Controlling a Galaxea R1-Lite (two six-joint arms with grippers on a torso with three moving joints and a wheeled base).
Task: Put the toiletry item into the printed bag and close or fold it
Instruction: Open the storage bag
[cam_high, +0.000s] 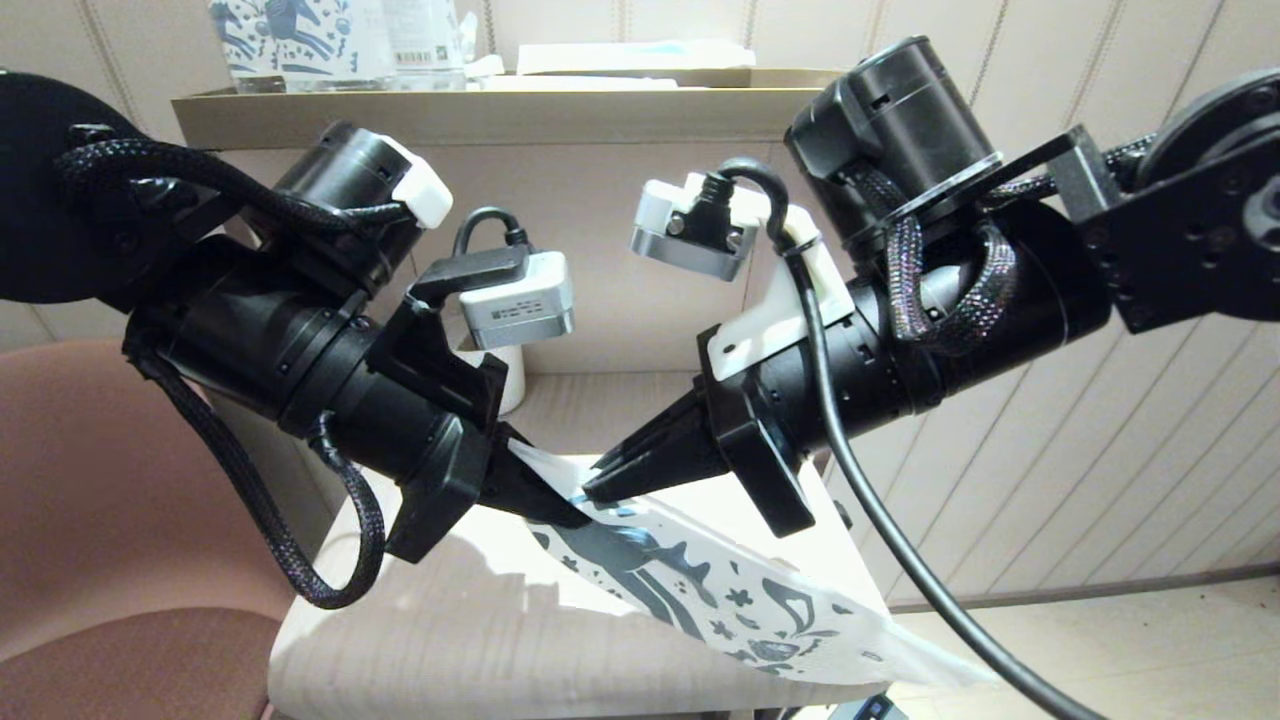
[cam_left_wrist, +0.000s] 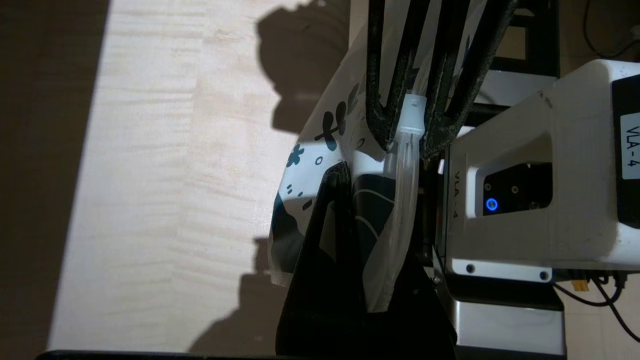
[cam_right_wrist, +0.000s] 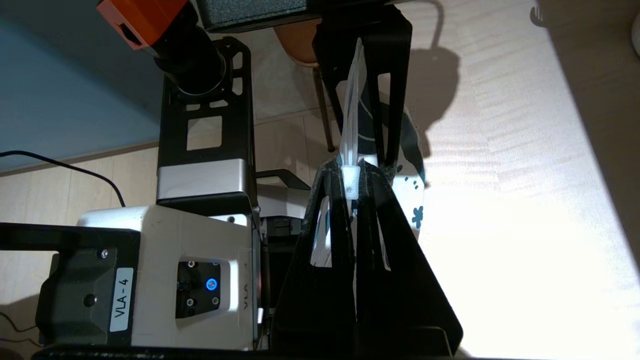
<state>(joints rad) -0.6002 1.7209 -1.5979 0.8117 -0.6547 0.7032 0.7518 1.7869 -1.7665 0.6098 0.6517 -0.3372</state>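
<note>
Hanging over the pale wood-grain table (cam_high: 420, 640), the flat white plastic zip pouch printed with a dark blue horse and flowers (cam_high: 700, 590) droops from its top edge: thin, limp film, light and slick, so it will sag and slide unless pinched on the stiffer zip strip. Above the table, the left gripper (cam_high: 545, 505) clamps one end of that strip, fingers closed on it. The right gripper (cam_right_wrist: 352, 182), tip to tip with the left, has its fingers narrowed onto the small white slider tab (cam_right_wrist: 351, 181), probably the best hold for zipping. The toiletry item is likely the white cylinder standing on the table behind the left gripper, outside the pouch.
</note>
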